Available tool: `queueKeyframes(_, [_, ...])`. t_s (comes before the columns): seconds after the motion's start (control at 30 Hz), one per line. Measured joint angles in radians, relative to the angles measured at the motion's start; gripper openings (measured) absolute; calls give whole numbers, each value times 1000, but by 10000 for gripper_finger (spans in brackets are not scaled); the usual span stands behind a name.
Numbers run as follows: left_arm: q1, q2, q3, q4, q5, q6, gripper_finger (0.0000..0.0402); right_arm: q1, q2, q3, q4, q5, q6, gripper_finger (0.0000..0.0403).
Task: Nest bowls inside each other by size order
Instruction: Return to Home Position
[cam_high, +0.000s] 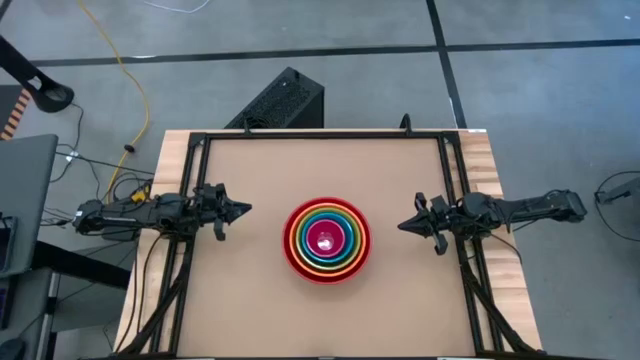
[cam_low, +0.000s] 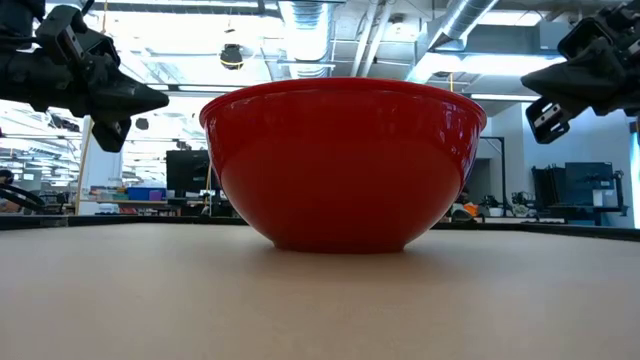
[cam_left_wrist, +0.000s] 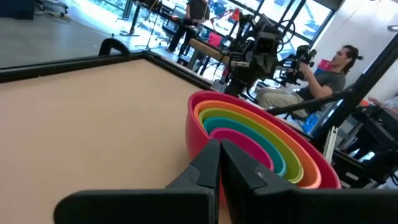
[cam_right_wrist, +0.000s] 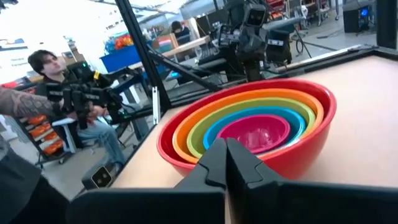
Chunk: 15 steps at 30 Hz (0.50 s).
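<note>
Bowls (cam_high: 327, 240): five, nested largest to smallest, mid-counter (cam_high: 250, 310); left pincer (cam_high: 246, 210) and right pincer (cam_high: 402, 226), both clenched and empty, raised near opposite side edges, tips facing the stack, about equally near, neither touching.

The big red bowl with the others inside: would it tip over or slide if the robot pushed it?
Probably slide, not tip: the big red bowl sits low on a flat base. Its glossy skin looks slippery on the table. The four smaller bowls nested inside likely add weight.
</note>
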<state>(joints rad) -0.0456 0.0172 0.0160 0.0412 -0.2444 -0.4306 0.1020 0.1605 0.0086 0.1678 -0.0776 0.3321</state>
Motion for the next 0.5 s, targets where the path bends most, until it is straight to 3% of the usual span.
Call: queueKeyframes(0.5, [0, 0, 2, -6, -4, 2, 0, 0, 4, 0, -77, 0, 0, 15])
